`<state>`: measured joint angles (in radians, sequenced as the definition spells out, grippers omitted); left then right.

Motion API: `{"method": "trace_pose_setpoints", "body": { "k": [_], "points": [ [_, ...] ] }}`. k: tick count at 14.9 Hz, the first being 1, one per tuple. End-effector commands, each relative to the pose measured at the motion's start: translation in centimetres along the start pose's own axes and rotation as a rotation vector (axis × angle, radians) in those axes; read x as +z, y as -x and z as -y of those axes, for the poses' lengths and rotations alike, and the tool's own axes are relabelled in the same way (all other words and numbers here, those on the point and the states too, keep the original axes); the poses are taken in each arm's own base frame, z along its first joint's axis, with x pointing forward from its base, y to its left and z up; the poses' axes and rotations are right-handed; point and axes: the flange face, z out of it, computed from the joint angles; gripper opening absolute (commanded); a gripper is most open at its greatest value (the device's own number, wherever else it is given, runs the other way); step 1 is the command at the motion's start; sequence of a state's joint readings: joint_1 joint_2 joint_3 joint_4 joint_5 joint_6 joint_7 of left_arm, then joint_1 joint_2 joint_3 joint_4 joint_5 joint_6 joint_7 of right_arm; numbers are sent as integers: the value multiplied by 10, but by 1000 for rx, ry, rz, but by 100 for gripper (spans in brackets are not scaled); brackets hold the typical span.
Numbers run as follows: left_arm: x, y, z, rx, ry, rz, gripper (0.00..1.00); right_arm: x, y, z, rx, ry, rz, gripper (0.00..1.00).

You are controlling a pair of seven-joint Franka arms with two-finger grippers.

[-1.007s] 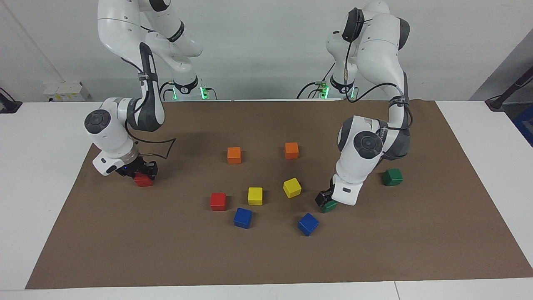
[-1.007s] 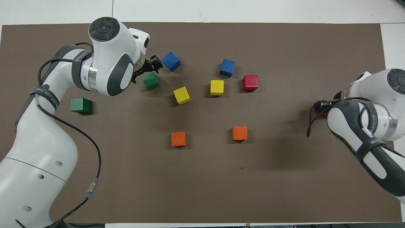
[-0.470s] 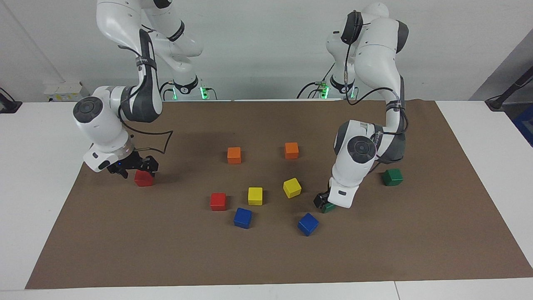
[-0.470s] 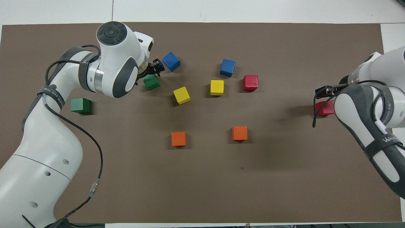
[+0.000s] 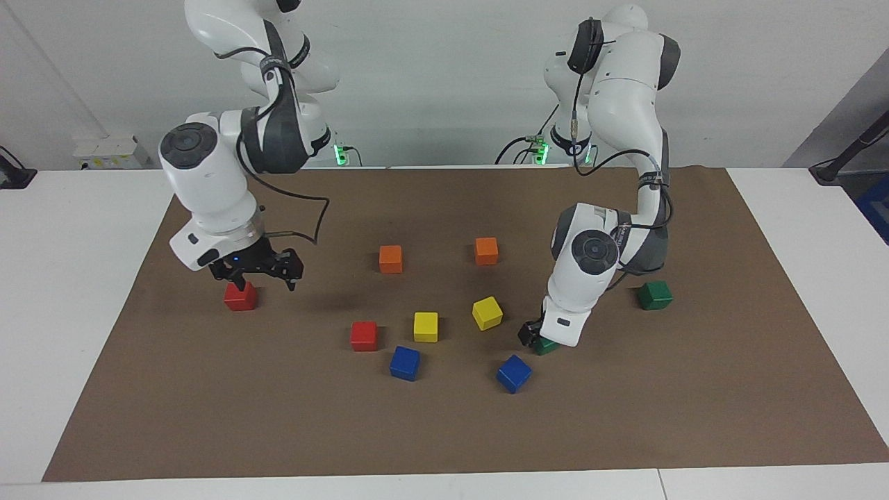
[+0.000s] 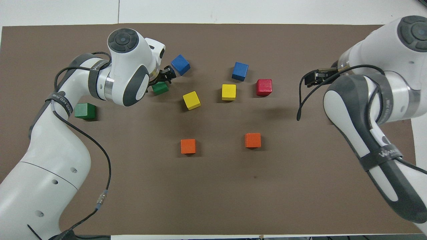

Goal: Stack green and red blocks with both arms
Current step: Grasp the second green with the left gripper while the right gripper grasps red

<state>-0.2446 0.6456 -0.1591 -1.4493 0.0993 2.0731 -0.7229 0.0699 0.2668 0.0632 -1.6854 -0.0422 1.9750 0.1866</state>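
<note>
A red block (image 5: 240, 296) sits on the brown mat (image 5: 444, 430) at the right arm's end. My right gripper (image 5: 264, 278) hangs open and empty well above the mat beside it; it also shows in the overhead view (image 6: 313, 78), where this block is hidden under the arm. A second red block (image 5: 364, 335) (image 6: 264, 87) lies near the middle. My left gripper (image 5: 533, 337) (image 6: 164, 75) is down at a green block (image 5: 549, 345) (image 6: 160, 88), which the hand partly covers. A second green block (image 5: 654, 295) (image 6: 84, 111) lies nearer to the robots, toward the left arm's end.
Two orange cubes (image 5: 391, 258) (image 5: 486, 251) lie nearer to the robots. Two yellow cubes (image 5: 426, 326) (image 5: 487, 312) and two blue cubes (image 5: 405, 362) (image 5: 514, 373) crowd the middle; one blue cube is close to the left gripper.
My right gripper has lifted off the red block, which stays on the mat, and moved up and toward the table's middle. My left arm has shifted slightly at the green block.
</note>
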Motion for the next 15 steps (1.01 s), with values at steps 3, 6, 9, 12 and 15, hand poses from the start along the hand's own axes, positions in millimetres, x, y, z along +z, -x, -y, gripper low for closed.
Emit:
{"method": "trace_pose_setpoints", "body": {
  "k": [3, 6, 9, 12, 15],
  "points": [
    [10, 6, 0, -2, -3, -20, 100, 28, -33, 37, 33, 0, 12, 100],
    [10, 5, 1, -4, -3, -21, 100, 37, -44, 63, 63, -7, 14, 100],
    [10, 7, -1, -15, -4, -19, 76, 46, -60, 87, 80, -6, 26, 100],
    [6, 6, -2, -17, -8, -15, 2, 52, -72, 97, 79, -6, 29, 100],
    [-1, 5, 0, -22, -26, 4, 0, 67, -79, 113, 83, -6, 24, 100]
  ]
}}
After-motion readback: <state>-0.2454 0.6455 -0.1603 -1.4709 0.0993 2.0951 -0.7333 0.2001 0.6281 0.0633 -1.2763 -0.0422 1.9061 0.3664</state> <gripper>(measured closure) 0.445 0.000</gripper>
